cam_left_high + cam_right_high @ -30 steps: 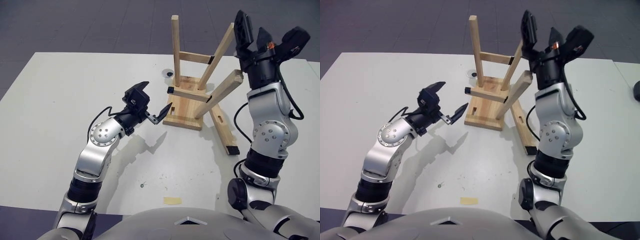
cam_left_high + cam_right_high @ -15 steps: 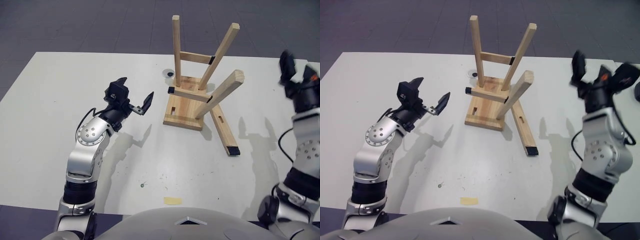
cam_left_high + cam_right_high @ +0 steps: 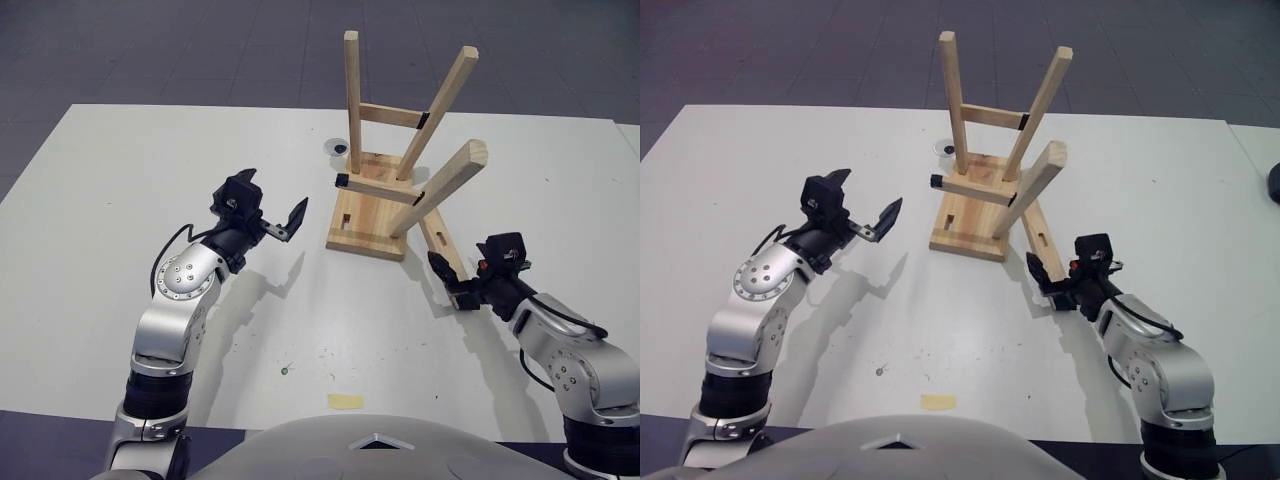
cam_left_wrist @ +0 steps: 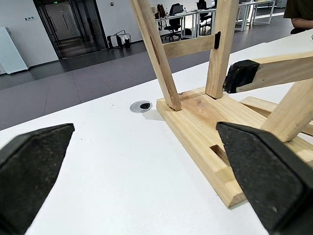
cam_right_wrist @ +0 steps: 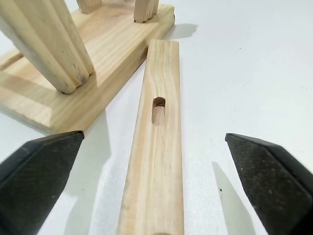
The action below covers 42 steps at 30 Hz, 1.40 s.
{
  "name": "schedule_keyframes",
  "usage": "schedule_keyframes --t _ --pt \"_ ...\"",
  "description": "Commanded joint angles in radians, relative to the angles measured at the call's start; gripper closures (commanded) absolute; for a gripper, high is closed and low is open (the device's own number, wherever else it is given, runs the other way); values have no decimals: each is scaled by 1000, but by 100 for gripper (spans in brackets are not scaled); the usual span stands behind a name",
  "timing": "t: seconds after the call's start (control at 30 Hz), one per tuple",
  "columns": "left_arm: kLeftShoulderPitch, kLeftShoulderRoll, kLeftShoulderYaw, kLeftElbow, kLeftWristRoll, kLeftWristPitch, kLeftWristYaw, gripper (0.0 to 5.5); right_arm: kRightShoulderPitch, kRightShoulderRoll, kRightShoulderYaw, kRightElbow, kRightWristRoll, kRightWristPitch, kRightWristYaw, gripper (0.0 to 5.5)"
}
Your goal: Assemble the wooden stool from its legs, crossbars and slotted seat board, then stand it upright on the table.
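The stool stands upside down at mid-table: the slotted seat board (image 3: 362,222) lies flat, with three legs (image 3: 351,95) and two crossbars (image 3: 390,114) rising from it. A loose leg (image 3: 440,245) with a slot lies on the table by the board's right edge. My right gripper (image 3: 462,281) is low over that leg's near end, open; in the right wrist view the leg (image 5: 155,161) runs between the fingers (image 5: 41,169) without touching them. My left gripper (image 3: 272,201) hovers open left of the board, which the left wrist view shows as the seat board (image 4: 208,142) just ahead.
A round cable grommet (image 3: 338,147) sits in the table behind the stool. A scrap of yellow tape (image 3: 345,401) lies near the front edge. White tabletop (image 3: 110,190) stretches wide to the left. A dark object (image 3: 1272,182) lies at the far right edge.
My right arm has swung down from high to the right of the stool to low over the loose leg's near end. My left gripper has drawn back from the seat board, still open.
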Motion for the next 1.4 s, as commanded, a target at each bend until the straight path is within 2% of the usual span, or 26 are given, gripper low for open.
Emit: schedule_keyframes --t 0.03,0.13,0.63,0.73,0.9,1.0,1.07,1.17,1.27,1.4 --pt "4 -8 -10 7 20 -4 16 10 18 -26 34 -4 -38 62 9 27" --pt "8 -14 -12 5 27 -11 22 10 12 -38 37 1 -65 80 21 62" --pt "7 -30 -16 9 51 -36 45 10 -17 -76 48 39 -117 129 117 305" --pt "-26 -32 23 -1 30 -23 49 10 -41 -83 28 55 -135 115 123 333" --pt "-130 -32 155 -5 -80 38 55 10 -169 9 -58 147 -225 -61 -10 342" --pt "-294 -25 239 25 -189 96 53 10 -285 45 -119 189 -296 -228 -110 342" --pt "-415 -19 284 40 -269 136 49 10 -359 27 -140 180 -348 -353 -135 342" --pt "-557 -27 302 75 -377 181 26 10 -440 -31 -107 137 -448 -496 -125 343" --pt "-676 -98 334 110 -562 270 55 10 -527 -74 -23 89 -520 -623 -55 343" --pt "-763 -207 428 156 -978 391 212 10 -579 -60 71 35 -517 -715 40 343"
